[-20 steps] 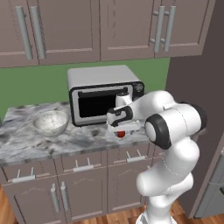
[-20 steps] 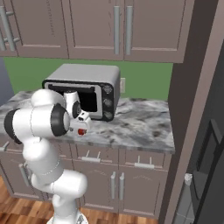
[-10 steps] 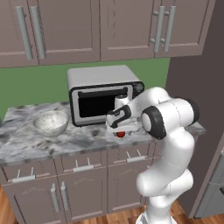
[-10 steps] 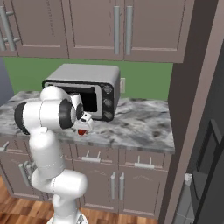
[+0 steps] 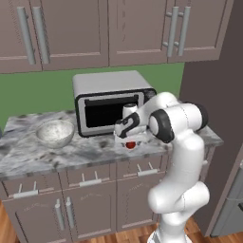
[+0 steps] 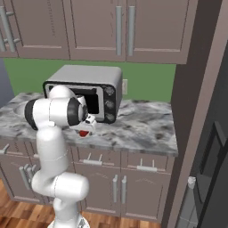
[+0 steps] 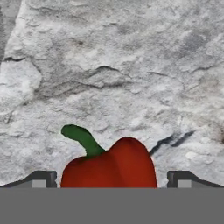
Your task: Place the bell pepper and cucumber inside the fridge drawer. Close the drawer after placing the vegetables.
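Red bell pepper (image 7: 109, 166) with a curly green stem on the marble counter (image 5: 28, 152).
It sits between the gripper (image 7: 111, 178) fingertips, which are spread wide and not touching it, near the microwave (image 5: 111, 102).

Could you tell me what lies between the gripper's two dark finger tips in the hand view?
The small, rounded, bright red bell pepper with its green stem sits between the finger tips of the gripper, over grey marbled countertop.
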